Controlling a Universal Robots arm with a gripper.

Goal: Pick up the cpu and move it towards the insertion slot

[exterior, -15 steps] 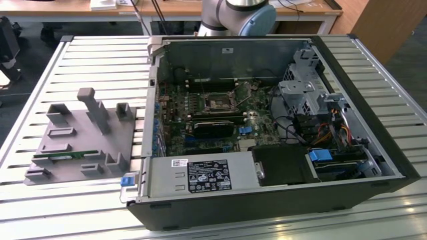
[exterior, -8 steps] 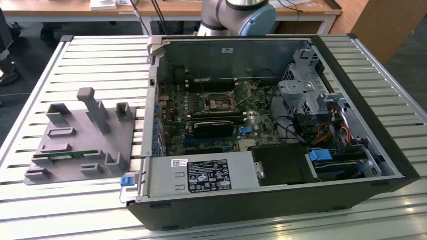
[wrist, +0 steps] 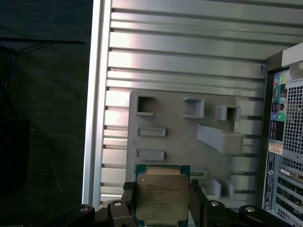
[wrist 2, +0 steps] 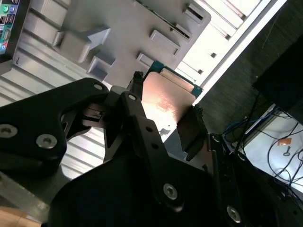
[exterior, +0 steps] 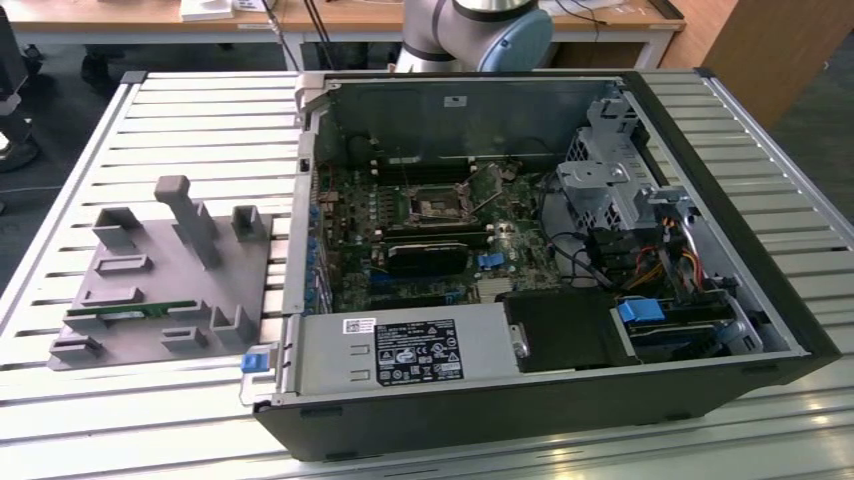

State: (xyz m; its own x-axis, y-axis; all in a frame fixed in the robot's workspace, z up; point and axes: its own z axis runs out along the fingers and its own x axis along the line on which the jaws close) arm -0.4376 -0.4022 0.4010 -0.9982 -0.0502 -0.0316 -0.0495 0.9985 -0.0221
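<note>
Currently the gripper is clamped on the cpu by two opposite edges. The chip sits over one edge of the grey fixture, outside the PC case and well apart from the insertion slot. Likely risk: the thin-edge hold slips or tilts, so the chip drops or meets the socket skewed. Metal lid faces the wrist cams. It's square, so no real long axis; edges approx parallel w/ the fixture's.
</note>
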